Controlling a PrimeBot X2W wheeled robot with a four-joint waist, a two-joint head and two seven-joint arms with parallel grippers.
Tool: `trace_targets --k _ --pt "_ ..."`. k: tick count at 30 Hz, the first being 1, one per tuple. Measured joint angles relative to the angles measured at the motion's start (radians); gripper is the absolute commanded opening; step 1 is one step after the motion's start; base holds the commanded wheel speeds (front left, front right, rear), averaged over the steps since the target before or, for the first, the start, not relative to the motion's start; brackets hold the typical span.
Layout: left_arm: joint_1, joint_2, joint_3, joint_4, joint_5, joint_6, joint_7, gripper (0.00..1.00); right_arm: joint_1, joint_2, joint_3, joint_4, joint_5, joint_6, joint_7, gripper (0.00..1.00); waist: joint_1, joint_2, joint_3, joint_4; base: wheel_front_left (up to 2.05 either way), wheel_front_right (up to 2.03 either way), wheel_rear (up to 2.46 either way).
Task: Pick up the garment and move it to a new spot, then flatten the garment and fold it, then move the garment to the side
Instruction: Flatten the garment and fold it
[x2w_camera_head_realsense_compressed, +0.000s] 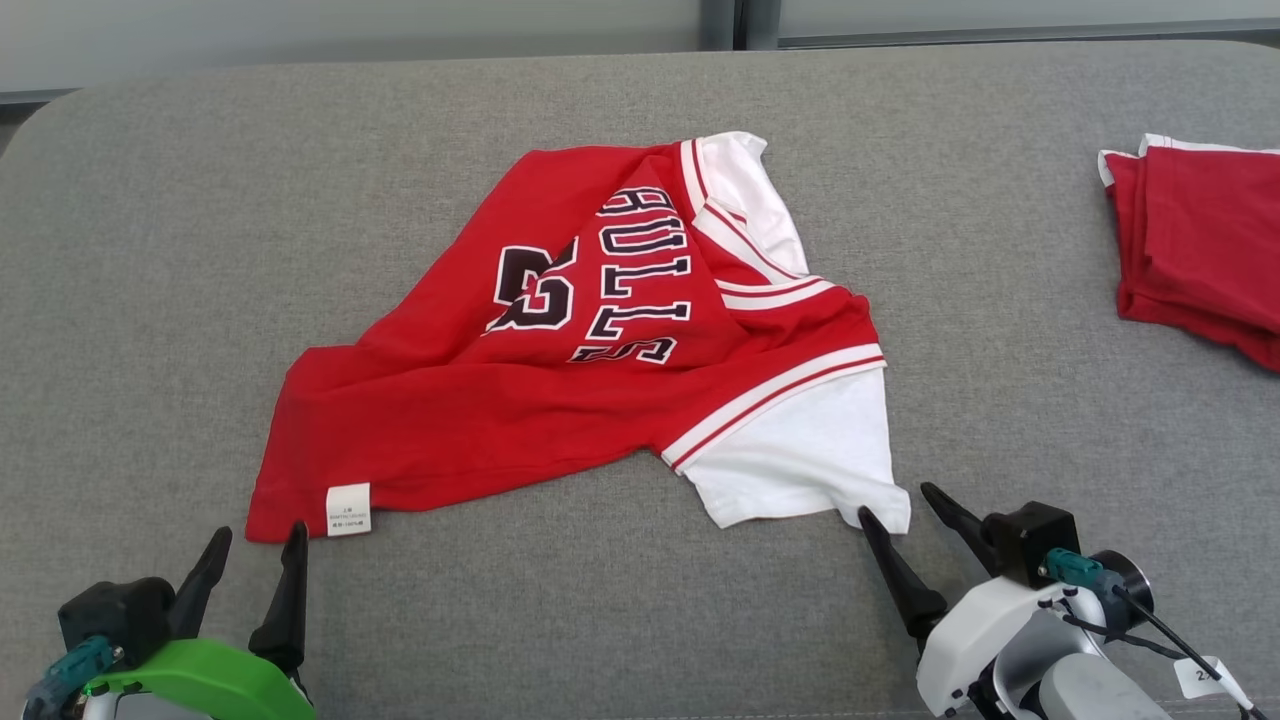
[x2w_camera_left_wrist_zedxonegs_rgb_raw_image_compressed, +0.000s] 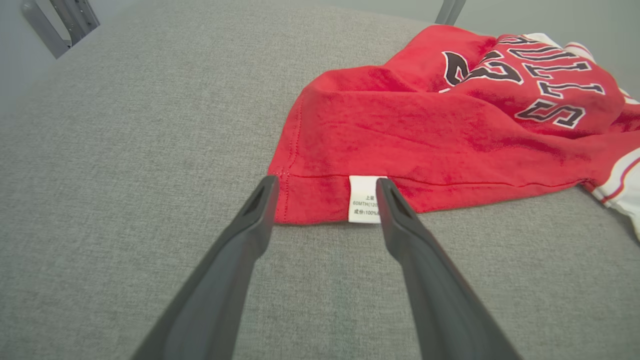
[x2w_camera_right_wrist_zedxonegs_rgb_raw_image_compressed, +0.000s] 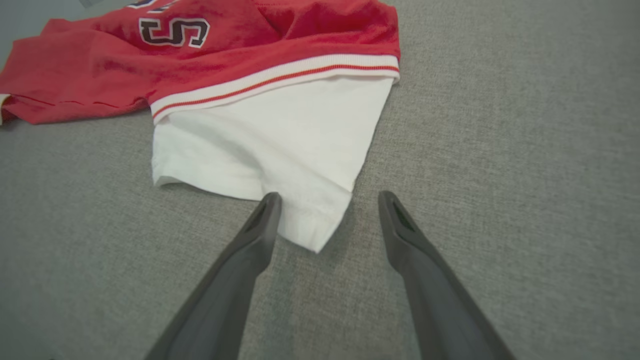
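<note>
Red jersey, lying crumpled at the middle of the grey upholstered surface. Its long axis runs diagonally: the hem points to the near left, the sleeves and shoulders to the right.

Count: one jersey at centre, two white sleeves, one care label, one second garment, two grippers.

From left to right:

- **Left gripper**: fingers spread wide and holding nothing. The tips sit at the hem's near-left corner, both to the left of the care label. They do not touch the cloth.
- **Jersey body:** red knit, folded over itself. A partly hidden black numeral lies beside the black, white-edged lettering "BULLS", which is turned sideways in the head view.
- **Trim:** bands of white ribbing with a red stripe border the armholes.
- **Far sleeve**: it shows at the jersey's top right.
- **Near sleeve**: it spreads flat toward the robot, ending in a point.
- **Right gripper**: fingers wide apart and empty. The tips flank the near sleeve's pointed corner, and one fingertip overlaps the sleeve's edge in the right wrist view.
- **Second garment**: red with a white edge, folded. It lies at the far right, well apart from the jersey.
</note>
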Motion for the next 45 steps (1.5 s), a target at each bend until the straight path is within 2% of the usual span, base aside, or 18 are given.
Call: trace_targets --k 6,13,16,22,35,38,42,45 --pt "-0.032 -0.001 -0.001 0.029 0.000 -0.007 0.008 1.00 -0.027 0.019 0.005 0.040 0.006 0.005 0.000 1.00 0.0000 0.0000 0.006 0.005 0.00 0.00 0.00" --pt "-0.044 -0.003 -0.004 0.058 0.000 -0.016 0.007 1.00 -0.046 0.026 0.012 0.080 0.006 0.022 0.000 0.49 0.0000 0.0000 0.009 0.011 0.00 0.00 0.00" --pt "-0.055 -0.004 -0.005 0.073 -0.001 -0.017 0.008 1.00 -0.048 0.027 0.013 0.093 0.009 0.022 0.000 0.36 0.0000 0.0000 0.010 0.011 0.00 0.00 0.00" --pt "-0.055 -0.004 -0.012 0.109 -0.008 -0.025 0.035 1.00 -0.068 0.032 0.021 0.114 0.013 0.030 -0.002 0.22 0.0000 0.0000 0.012 0.008 0.00 0.00 0.00" --pt "-0.094 -0.005 0.007 0.180 -0.074 -0.046 0.082 1.00 -0.088 0.051 0.026 0.152 0.013 0.036 -0.027 0.21 0.0000 0.0000 0.016 -0.010 0.00 0.00 0.00" --pt "-0.100 -0.005 0.006 0.205 -0.083 -0.051 0.097 1.00 -0.095 0.052 0.029 0.159 0.013 0.040 -0.035 0.23 0.0000 0.0000 0.017 -0.015 0.00 0.00 0.00" --pt "-0.118 -0.005 0.004 0.231 -0.087 -0.056 0.110 1.00 -0.106 0.052 0.030 0.167 0.013 0.041 -0.036 0.31 0.0000 0.0000 0.019 -0.021 0.00 0.00 0.00" --pt "-0.131 -0.006 0.003 0.244 -0.091 -0.058 0.117 1.00 -0.107 0.053 0.032 0.174 0.013 0.041 -0.045 0.31 0.0000 0.0000 0.020 -0.027 0.00 0.00 0.00"
